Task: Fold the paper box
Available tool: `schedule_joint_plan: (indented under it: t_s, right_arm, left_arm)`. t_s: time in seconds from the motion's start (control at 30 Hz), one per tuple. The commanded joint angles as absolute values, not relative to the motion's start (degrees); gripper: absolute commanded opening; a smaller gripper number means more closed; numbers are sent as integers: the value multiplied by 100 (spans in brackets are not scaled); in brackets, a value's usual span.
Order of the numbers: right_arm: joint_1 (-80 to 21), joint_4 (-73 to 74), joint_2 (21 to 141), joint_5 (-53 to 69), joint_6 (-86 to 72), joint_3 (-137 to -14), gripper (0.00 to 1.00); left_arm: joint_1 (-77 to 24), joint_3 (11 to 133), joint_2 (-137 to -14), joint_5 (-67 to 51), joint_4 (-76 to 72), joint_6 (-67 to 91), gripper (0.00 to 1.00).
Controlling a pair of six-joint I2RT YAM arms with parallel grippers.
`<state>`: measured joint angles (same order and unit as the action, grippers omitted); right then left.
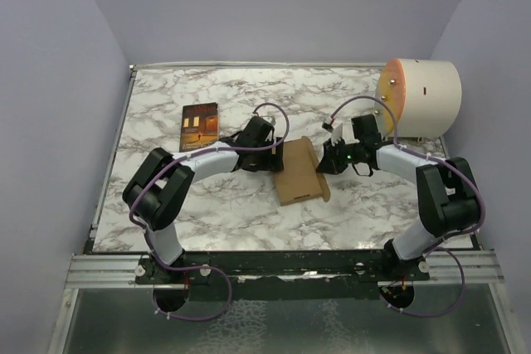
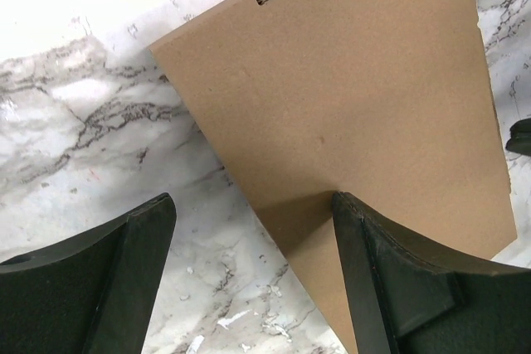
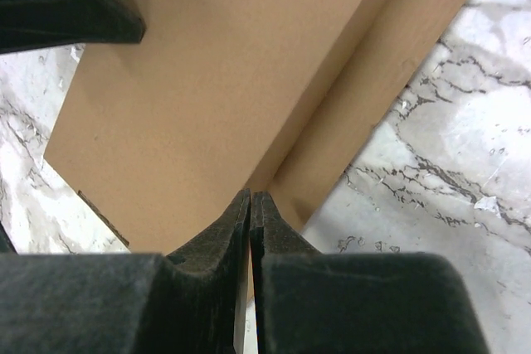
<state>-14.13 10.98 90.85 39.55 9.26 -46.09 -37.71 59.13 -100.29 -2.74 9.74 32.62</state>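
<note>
The paper box [image 1: 300, 173] lies mid-table as a shallow brown cardboard box, mostly folded shut, between the two arms. My left gripper [image 1: 275, 157] is at its left edge and stands open. In the left wrist view, the gripper [image 2: 253, 201] has its right finger [image 2: 390, 271] over the cardboard panel [image 2: 357, 97] and its left finger over bare marble. My right gripper [image 1: 326, 159] is at the box's right side. In the right wrist view, the gripper [image 3: 250, 195] is shut, tips together just above a fold line between the main panel [image 3: 216, 80] and a side flap [image 3: 373, 97]. Nothing shows between them.
A dark book [image 1: 199, 126] with an orange cover picture lies at the back left. A large cream cylinder [image 1: 423, 97] lies on its side at the back right. The marble table [image 1: 373, 205] is walled in on three sides.
</note>
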Motion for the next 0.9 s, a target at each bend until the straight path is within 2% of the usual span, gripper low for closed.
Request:
schedule_joint_plan:
  t_s: [0.0, 0.53, 0.73, 0.87]
  right_arm:
    - [-1417, 1277, 9323, 3949, 951, -4717, 4]
    - [-2013, 1607, 9583, 4817, 1323, -4978, 8]
    - [-1930, 1786, 9106, 4529, 1640, -4976, 26]
    - [-1501, 1665, 8626, 5022, 1376, -4796, 43]
  left_arm:
    - [-3659, 6098, -10412, 11, 1399, 2731, 78]
    - [-3456, 7116, -10917, 165, 2019, 1911, 80]
    - [-3398, 7220, -10534, 450, 2072, 1768, 83]
    - [-3401, 7036, -10015, 435, 1827, 1753, 83]
